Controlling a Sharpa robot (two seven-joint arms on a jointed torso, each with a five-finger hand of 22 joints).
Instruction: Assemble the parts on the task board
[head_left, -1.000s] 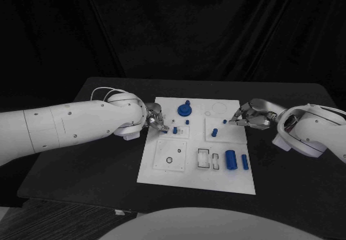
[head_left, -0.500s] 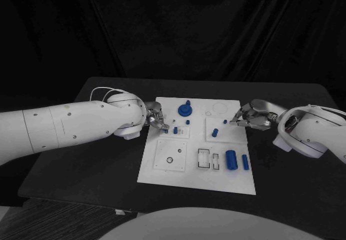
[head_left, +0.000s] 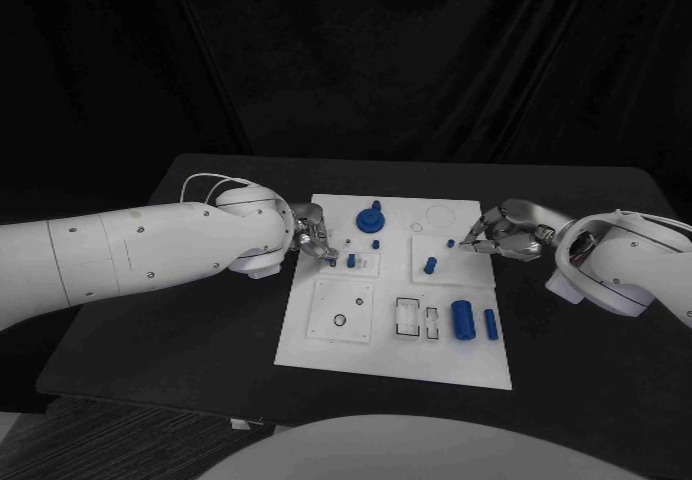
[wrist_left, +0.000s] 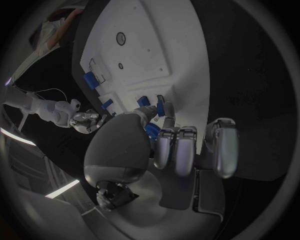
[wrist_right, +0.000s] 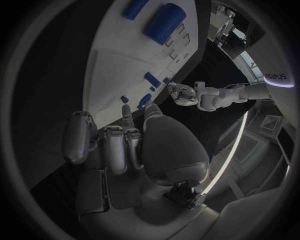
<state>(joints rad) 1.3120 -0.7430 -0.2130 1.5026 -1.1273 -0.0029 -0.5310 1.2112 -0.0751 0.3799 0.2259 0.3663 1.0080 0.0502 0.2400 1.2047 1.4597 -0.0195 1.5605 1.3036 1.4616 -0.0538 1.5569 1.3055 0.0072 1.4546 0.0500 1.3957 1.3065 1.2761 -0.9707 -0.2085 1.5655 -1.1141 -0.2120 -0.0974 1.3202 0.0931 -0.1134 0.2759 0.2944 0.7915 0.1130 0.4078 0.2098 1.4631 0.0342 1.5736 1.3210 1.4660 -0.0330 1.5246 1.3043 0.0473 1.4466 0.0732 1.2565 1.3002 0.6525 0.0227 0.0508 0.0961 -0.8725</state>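
Observation:
The white task board (head_left: 378, 340) lies mid-table. My left hand (head_left: 310, 243) sits at the board's left edge and pinches a small blue peg (wrist_left: 160, 108) between thumb and a finger, beside another short peg (head_left: 351, 260); its other fingers (wrist_left: 184, 145) are curled in. My right hand (head_left: 498, 238) reaches in from the board's right edge, and its empty fingertips are near a small blue piece (head_left: 450, 242) on the board, seen close in the right wrist view (wrist_right: 144, 103). A blue knob (head_left: 371, 216) stands at the board's far end.
A blue peg (head_left: 430, 265) stands mid-board. A thick blue cylinder (head_left: 462, 318) and a thin one (head_left: 490, 323) lie near the front right corner, beside rectangular slots (head_left: 410, 316). A black ring (head_left: 338, 320) lies on the front left plate. Black table (head_left: 173, 340) surrounds the board.

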